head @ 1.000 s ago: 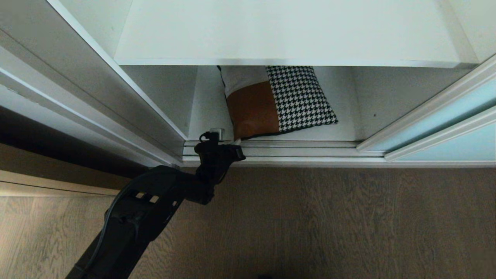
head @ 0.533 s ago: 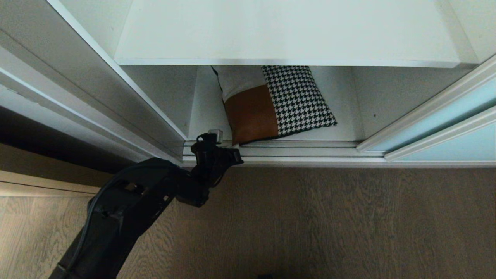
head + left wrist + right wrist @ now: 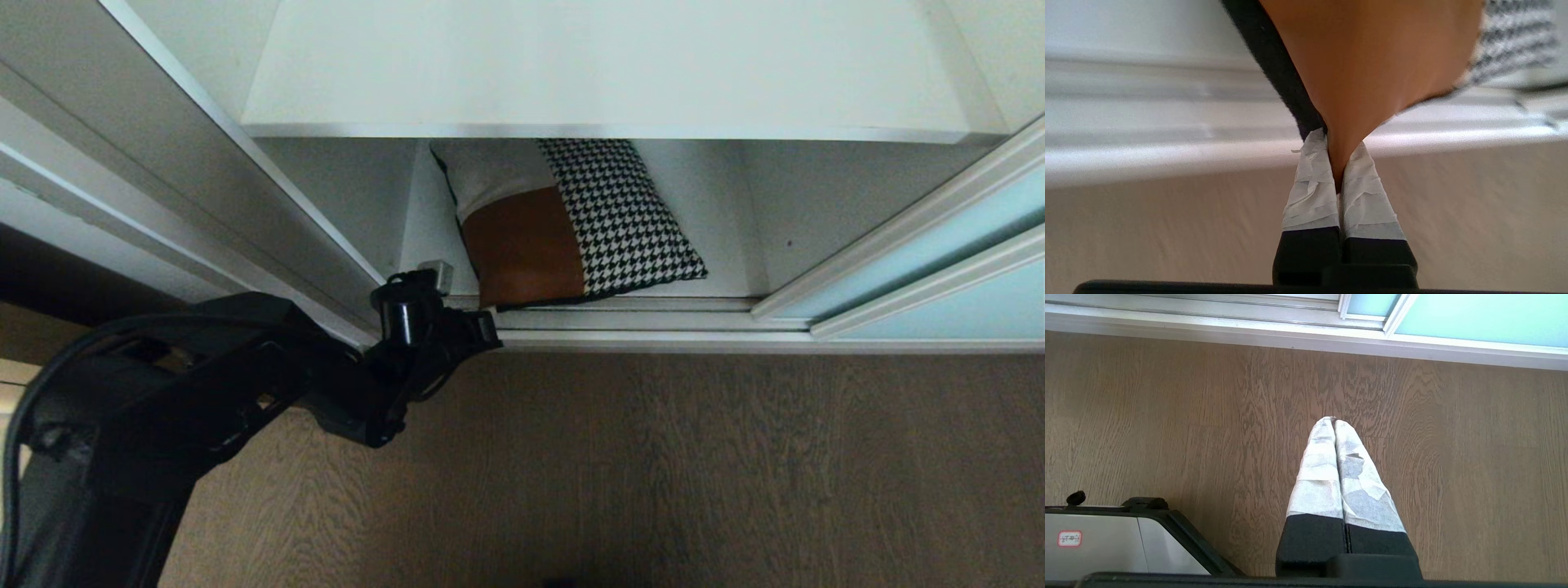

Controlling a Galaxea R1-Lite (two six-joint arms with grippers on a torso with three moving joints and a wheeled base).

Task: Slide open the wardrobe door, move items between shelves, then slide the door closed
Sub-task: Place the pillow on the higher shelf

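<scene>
**Cushion corner pinched at the wardrobe sill**

The cushion (image 3: 563,224) is seen on the bottom shelf (image 3: 718,282), under the upper shelf. Its rust-brown front corner is clamped by the left gripper (image 3: 1336,163). The right gripper (image 3: 1334,421) is held closed over the floor (image 3: 1167,416), near that shelf

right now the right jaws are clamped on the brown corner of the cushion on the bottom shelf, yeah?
Not the right. The left gripper is the one clamped on the brown corner of the cushion on the bottom shelf; the left wrist view shows the corner pinched between its jaws. The right gripper is shut on nothing, over the floor.
</scene>
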